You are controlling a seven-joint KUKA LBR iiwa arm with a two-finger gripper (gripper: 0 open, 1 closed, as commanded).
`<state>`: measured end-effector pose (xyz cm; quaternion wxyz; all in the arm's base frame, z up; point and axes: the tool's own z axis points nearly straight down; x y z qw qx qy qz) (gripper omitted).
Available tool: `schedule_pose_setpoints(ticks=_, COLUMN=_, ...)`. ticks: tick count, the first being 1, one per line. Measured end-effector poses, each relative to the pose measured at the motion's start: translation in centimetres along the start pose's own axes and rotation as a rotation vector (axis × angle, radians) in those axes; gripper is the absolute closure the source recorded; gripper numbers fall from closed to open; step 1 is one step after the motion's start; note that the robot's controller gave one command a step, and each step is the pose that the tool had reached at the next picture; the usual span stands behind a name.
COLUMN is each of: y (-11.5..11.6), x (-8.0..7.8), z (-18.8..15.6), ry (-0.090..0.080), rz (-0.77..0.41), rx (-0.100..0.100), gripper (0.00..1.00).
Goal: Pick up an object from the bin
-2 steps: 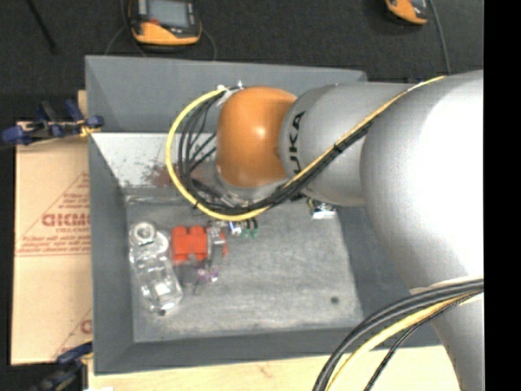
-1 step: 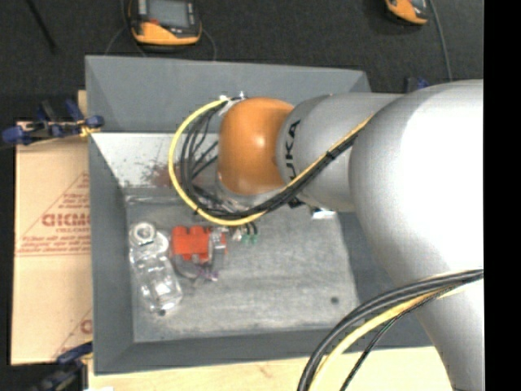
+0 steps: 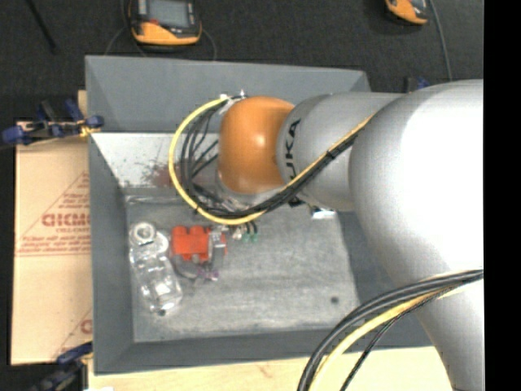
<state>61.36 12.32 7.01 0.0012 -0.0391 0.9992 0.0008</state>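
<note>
Block [image 3: 190,242], orange and squarish, lies just beside the end effector [image 3: 218,247].

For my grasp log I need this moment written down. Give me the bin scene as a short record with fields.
arm: enters from the right, orange wrist cover over the bin's middle
claw: low, at the right side of the orange-red block
other item: clear plastic bottle, lying just left of the block
container: grey metal bin
holding anything: cannot tell
</note>
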Motion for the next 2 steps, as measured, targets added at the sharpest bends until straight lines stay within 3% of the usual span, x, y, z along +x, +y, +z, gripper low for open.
schedule_pose_setpoints(ticks=1, y=0.0, x=0.0, z=0.0, ry=0.000, rz=0.002, rx=0.000, gripper=1.00)
schedule_pose_setpoints(ticks=2, y=0.0, x=-0.3, z=-4.5, ry=-0.007, rz=0.005, rx=-0.001, gripper=1.00)
